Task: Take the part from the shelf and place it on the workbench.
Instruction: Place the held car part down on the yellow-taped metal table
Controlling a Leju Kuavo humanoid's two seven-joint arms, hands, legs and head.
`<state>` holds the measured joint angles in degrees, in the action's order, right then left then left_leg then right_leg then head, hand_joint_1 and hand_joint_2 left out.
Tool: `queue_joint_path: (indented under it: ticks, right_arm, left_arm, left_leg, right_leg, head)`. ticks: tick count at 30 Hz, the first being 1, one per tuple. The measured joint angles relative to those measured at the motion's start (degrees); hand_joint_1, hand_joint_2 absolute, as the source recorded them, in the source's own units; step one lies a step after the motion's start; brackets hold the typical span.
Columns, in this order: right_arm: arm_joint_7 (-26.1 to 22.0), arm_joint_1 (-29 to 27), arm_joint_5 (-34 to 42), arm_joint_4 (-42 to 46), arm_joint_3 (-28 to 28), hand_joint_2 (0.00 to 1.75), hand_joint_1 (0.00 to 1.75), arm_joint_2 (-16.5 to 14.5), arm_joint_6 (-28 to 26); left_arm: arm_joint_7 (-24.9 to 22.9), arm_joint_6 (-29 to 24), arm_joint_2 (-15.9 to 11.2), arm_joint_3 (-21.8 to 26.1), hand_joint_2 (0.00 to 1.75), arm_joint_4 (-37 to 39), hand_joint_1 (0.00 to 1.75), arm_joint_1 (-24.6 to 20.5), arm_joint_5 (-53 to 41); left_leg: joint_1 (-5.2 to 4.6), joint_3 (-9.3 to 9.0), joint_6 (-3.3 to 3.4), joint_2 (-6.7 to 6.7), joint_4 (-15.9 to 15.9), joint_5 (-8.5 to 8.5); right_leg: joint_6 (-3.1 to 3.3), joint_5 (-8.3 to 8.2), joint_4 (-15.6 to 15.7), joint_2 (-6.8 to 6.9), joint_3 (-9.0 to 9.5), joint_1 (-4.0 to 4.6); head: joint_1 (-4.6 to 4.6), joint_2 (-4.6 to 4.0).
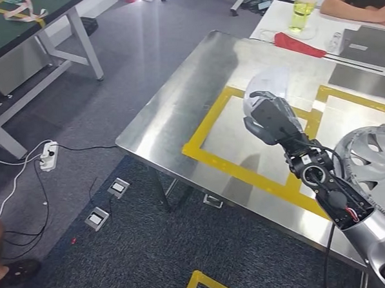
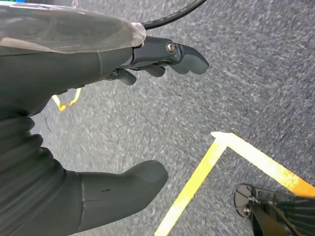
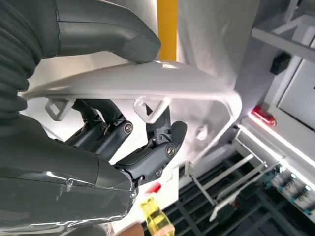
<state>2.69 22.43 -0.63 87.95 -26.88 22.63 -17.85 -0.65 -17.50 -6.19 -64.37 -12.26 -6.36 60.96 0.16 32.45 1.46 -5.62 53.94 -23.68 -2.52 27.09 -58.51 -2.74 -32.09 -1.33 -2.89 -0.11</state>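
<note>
- One white part (image 1: 268,88) in the right hand (image 1: 272,117), centre of the head view.
- One wheel cover (image 1: 377,163), at 3 o'clock.
- One bottle (image 1: 303,8), at 1 o'clock.
- Two floor sockets (image 1: 108,201), at 8 o'clock.
- One power strip (image 1: 48,155), at 9 o'clock.

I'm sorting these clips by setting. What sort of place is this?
Probably a workshop or robot test lab. A stainless steel workbench marked with yellow tape squares stands on grey carpet; a silver wheel hubcap lies on it, and the right hand holds a white plastic part above it.
</note>
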Motion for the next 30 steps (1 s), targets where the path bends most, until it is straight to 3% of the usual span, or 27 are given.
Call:
queue_joint_path:
  ticks: [2, 4, 6, 8, 10, 11, 12, 13, 15, 17, 19, 21, 22, 24, 25, 26, 27, 28, 30]
  right_arm:
    - [0.36, -1.11, -0.44, 0.25, 1.55, 1.75, 1.75, 0.79, -0.26]
    - [0.63, -2.06, -0.49, 0.45, 2.82, 1.75, 1.75, 1.28, -0.46]
    - [1.05, -2.74, -0.83, 0.71, 4.01, 1.75, 1.75, 1.67, -0.69]
    - [1.96, -3.62, -2.11, 0.92, 5.22, 1.75, 1.75, 2.23, -0.95]
    - [3.52, -4.54, -4.72, 0.98, 6.24, 1.75, 1.75, 2.69, -1.22]
    - [4.34, -4.93, -6.17, 0.97, 6.65, 1.75, 1.75, 2.85, -1.34]
    - [4.91, -5.23, -7.28, 0.95, 7.00, 1.75, 1.75, 2.94, -1.43]
    - [5.25, -5.46, -7.99, 0.91, 7.37, 1.75, 1.75, 3.03, -1.48]
    - [5.44, -5.72, -8.46, 0.82, 8.10, 1.75, 1.75, 3.21, -1.55]
    - [5.47, -5.90, -8.52, 0.70, 8.64, 1.75, 1.75, 3.40, -1.62]
    - [5.49, -6.05, -8.53, 0.63, 8.97, 1.75, 1.75, 3.52, -1.66]
    - [5.45, -6.16, -8.53, 0.58, 9.24, 1.75, 1.75, 3.64, -1.67]
    - [5.44, -6.21, -8.53, 0.56, 9.40, 1.75, 1.75, 3.75, -1.68]
    - [5.46, -6.47, -8.53, 0.41, 9.70, 1.75, 1.75, 4.00, -1.69]
    - [5.50, -6.65, -8.53, 0.31, 9.78, 1.75, 1.75, 4.09, -1.69]
    - [5.50, -6.84, -8.53, 0.22, 9.85, 1.75, 1.75, 4.15, -1.69]
    - [5.50, -6.97, -8.53, 0.16, 9.90, 1.75, 1.75, 4.16, -1.69]
    - [5.50, -7.04, -8.53, 0.14, 9.98, 1.75, 1.75, 4.20, -1.69]
    - [5.49, -7.06, -8.53, 0.10, 10.19, 1.75, 1.75, 4.29, -1.70]
  left_arm:
    - [0.02, 0.10, 0.02, 0.00, 1.75, 0.00, 0.00, -0.03, -0.06]
    - [0.01, 0.13, -0.05, -0.01, 1.75, 0.01, 0.00, 0.18, -0.14]
    - [0.00, 0.18, -0.09, -0.02, 1.75, 0.02, 0.00, 0.33, -0.17]
    - [0.02, 0.21, -0.05, -0.02, 1.75, 0.02, 0.00, 0.16, -0.14]
    - [0.06, 0.21, -0.01, -0.02, 1.75, 0.02, 0.00, 0.03, -0.04]
    - [0.08, 0.21, 0.01, -0.02, 1.75, 0.02, 0.00, 0.04, 0.02]
    - [0.09, 0.21, 0.02, -0.02, 1.75, 0.02, 0.00, 0.06, 0.07]
    - [0.10, 0.21, 0.02, -0.02, 1.75, 0.02, 0.00, 0.07, 0.09]
    - [0.11, 0.21, -0.05, -0.02, 1.75, 0.02, 0.00, -0.04, 0.13]
    - [0.14, 0.21, -0.12, -0.02, 1.75, 0.02, 0.00, -0.22, 0.14]
    - [0.15, 0.21, -0.13, -0.02, 1.75, 0.02, 0.00, -0.26, 0.15]
    - [0.14, 0.21, -0.06, -0.01, 1.75, 0.02, 0.00, -0.23, 0.16]
    - [0.14, 0.21, -0.02, -0.01, 1.75, 0.02, 0.00, -0.26, 0.16]
    - [0.14, 0.21, 0.04, 0.00, 1.75, 0.02, 0.00, -0.35, 0.17]
    - [0.14, 0.21, 0.04, 0.00, 1.75, 0.02, 0.00, -0.36, 0.17]
    - [0.14, 0.21, 0.07, 0.00, 1.75, 0.02, 0.00, -0.36, 0.17]
    - [0.14, 0.21, 0.09, 0.00, 1.75, 0.02, 0.00, -0.35, 0.17]
    - [0.14, 0.21, 0.16, -0.01, 1.75, 0.02, 0.00, -0.34, 0.17]
    - [0.14, 0.21, 0.28, -0.01, 1.75, 0.02, 0.00, -0.37, 0.17]
  left_leg:
    - [0.05, 0.44, -0.52, -1.31, 0.23, 0.05]
    - [0.13, 0.78, -1.14, -2.25, 0.16, 0.22]
    - [-0.06, 1.72, -1.68, -0.15, 2.09, -1.17]
    - [-0.09, 4.74, -2.14, 3.42, 8.71, -4.87]
    - [0.11, 8.32, -2.44, 4.85, 16.40, -8.05]
    - [0.16, 9.01, -2.48, 5.09, 17.97, -8.28]
    - [0.18, 8.44, -2.41, 5.27, 17.03, -7.35]
    - [0.14, 6.65, -2.21, 5.63, 13.71, -5.54]
    - [-0.39, 1.85, -1.40, 7.94, 4.73, -2.06]
    - [-0.98, -0.34, -0.66, 9.41, 0.18, -0.94]
    - [-1.06, -0.29, -0.23, 8.22, -0.21, -0.87]
    - [-0.77, -0.55, 0.27, 6.99, -0.71, -0.55]
    - [-0.59, -0.72, 0.54, 6.45, -0.96, -0.38]
    - [-0.46, -0.79, 0.80, 5.25, -1.03, -0.30]
    - [-0.45, -0.80, 0.85, 4.53, -1.00, -0.30]
    - [-0.44, -0.82, 0.85, 3.76, -0.92, -0.32]
    - [-0.39, -0.86, 0.81, 2.95, -0.79, -0.35]
    - [-0.31, -0.90, 0.68, 2.11, -0.59, -0.44]
    - [-0.18, -0.75, 0.19, 0.46, 0.07, -0.77]
  right_leg:
    - [0.26, -0.87, 3.64, -1.56, 1.56, 0.00]
    - [0.70, -0.94, 3.86, -0.59, 1.69, 0.07]
    - [1.40, -1.18, 4.20, 0.81, 1.85, -0.15]
    - [1.86, -1.27, 4.40, 2.36, 1.90, -0.12]
    - [1.99, -1.20, 4.40, 3.90, 1.84, 0.12]
    - [2.02, -1.15, 4.39, 4.62, 1.84, 0.20]
    - [2.00, -1.11, 4.39, 5.29, 1.88, 0.25]
    - [1.95, -1.04, 4.39, 5.92, 1.99, 0.29]
    - [1.71, -0.81, 4.34, 7.07, 2.24, 0.51]
    - [1.32, -0.55, 4.27, 8.13, 2.39, 0.77]
    - [0.80, -0.34, 4.35, 9.15, 2.59, 0.83]
    - [0.22, 0.84, 3.11, 7.75, 2.37, 0.57]
    - [-0.02, 2.28, 0.87, 6.25, 1.49, 0.44]
    - [-0.34, 6.21, -7.01, 3.65, -2.09, 0.32]
    - [-0.47, 7.62, -10.86, 3.23, -3.97, 0.29]
    - [-0.56, 8.00, -13.12, 3.08, -5.17, 0.25]
    - [-0.60, 7.10, -12.93, 3.01, -5.25, 0.18]
    - [-0.64, 5.07, -10.26, 2.80, -4.15, 0.06]
    - [-0.78, 0.93, -1.92, 0.84, -0.52, -0.37]
  head:
    - [0.05, 0.00]
    - [0.17, 0.00]
    - [0.74, 0.00]
    - [1.64, 0.00]
    - [2.04, 0.00]
    - [2.10, 0.00]
    - [2.15, 0.00]
    - [2.20, 0.00]
    - [2.33, 0.00]
    - [2.26, 0.00]
    - [2.12, 0.00]
    - [2.00, 0.00]
    - [1.80, 0.00]
    - [1.19, 0.00]
    - [0.90, 0.00]
    - [0.72, 0.00]
    - [0.61, 0.00]
    - [0.49, 0.00]
    - [0.24, 0.00]
